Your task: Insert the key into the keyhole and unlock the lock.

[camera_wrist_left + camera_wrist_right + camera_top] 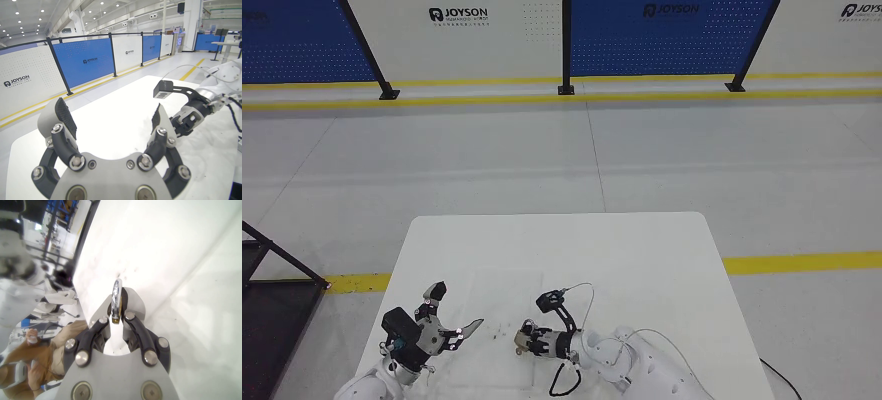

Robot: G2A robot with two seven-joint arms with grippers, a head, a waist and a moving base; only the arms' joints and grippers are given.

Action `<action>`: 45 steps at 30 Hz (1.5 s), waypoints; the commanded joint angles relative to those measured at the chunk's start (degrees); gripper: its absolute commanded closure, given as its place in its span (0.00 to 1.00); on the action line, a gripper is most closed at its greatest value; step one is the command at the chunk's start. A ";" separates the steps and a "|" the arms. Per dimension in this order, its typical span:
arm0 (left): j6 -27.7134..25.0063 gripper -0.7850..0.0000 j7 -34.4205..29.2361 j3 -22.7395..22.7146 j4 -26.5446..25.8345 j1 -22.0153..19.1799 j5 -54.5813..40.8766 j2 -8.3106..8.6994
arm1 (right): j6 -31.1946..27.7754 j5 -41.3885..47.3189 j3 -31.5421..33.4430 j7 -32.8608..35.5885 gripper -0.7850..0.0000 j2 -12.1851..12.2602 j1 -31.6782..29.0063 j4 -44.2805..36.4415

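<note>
My right gripper (pixel 118 297) is shut on the lock (pixel 115 294), a small padlock with a silver shackle and a brass body that stands edge-on between the fingers just above the white table (pixel 151 247). In the top view the lock (pixel 513 341) shows as a tan spot at the tip of the right gripper (pixel 525 341), near the table's front middle. My left gripper (pixel 456 308) hovers a short way to the left of it, open and holding nothing. In the left wrist view the open left gripper (pixel 109 106) has bare table between its ribbed pads (pixel 65 115), with the right gripper (pixel 181 126) close by.
The white table (pixel 642 260) stretches bare toward its far edge. A black metal frame (pixel 272 262) stands off the table's left side. Blue and white fence panels (pixel 662 35) line the floor beyond. Thin cables (pixel 577 290) loop over the right wrist.
</note>
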 commanded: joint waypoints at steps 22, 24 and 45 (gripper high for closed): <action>0.02 0.00 0.00 0.02 0.02 0.00 0.00 0.00 | 2.44 -10.60 0.91 -3.51 0.00 1.82 -5.49 -13.53; 0.02 0.00 0.00 0.02 0.02 0.00 0.00 0.00 | 2.49 -11.88 1.83 -3.13 0.00 2.48 -6.94 -15.85; 0.02 0.00 0.00 0.02 0.02 0.00 0.00 0.00 | -3.03 -18.01 12.95 -3.73 0.00 8.03 -19.88 -35.57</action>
